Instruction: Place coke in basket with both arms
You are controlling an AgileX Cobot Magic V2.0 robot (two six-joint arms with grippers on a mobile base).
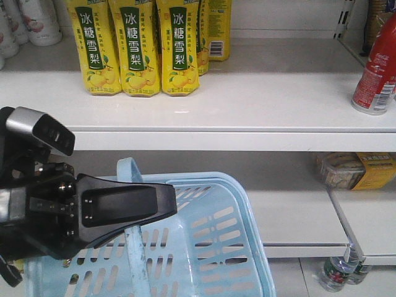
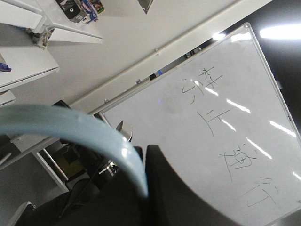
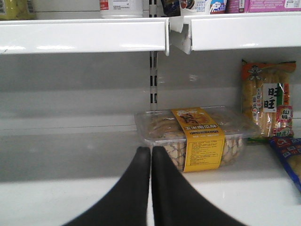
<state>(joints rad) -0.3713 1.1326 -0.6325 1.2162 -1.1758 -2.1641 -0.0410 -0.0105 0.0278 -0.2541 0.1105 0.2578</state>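
Observation:
The coke (image 1: pixel 375 73), a red bottle with white script, stands upright at the far right of the upper shelf (image 1: pixel 247 111), partly cut off by the frame edge. The light blue basket (image 1: pixel 210 247) hangs low in front of the shelves. Its handle (image 1: pixel 132 179) passes through my left gripper (image 1: pixel 164 207), which is shut on it. In the left wrist view the pale blue handle (image 2: pixel 84 129) curves in between the black jaws of the left gripper (image 2: pixel 145 153). My right gripper (image 3: pixel 151 151) is shut on nothing and points at the lower shelf, away from the coke.
Yellow pear-drink bottles (image 1: pixel 139 49) and white bottles (image 1: pixel 37 21) line the upper shelf. A clear biscuit box with a yellow label (image 3: pixel 193 136) sits just beyond the right gripper. Snack packets (image 3: pixel 268 101) lie to its right. Water bottles (image 1: pixel 337 272) stand on the floor.

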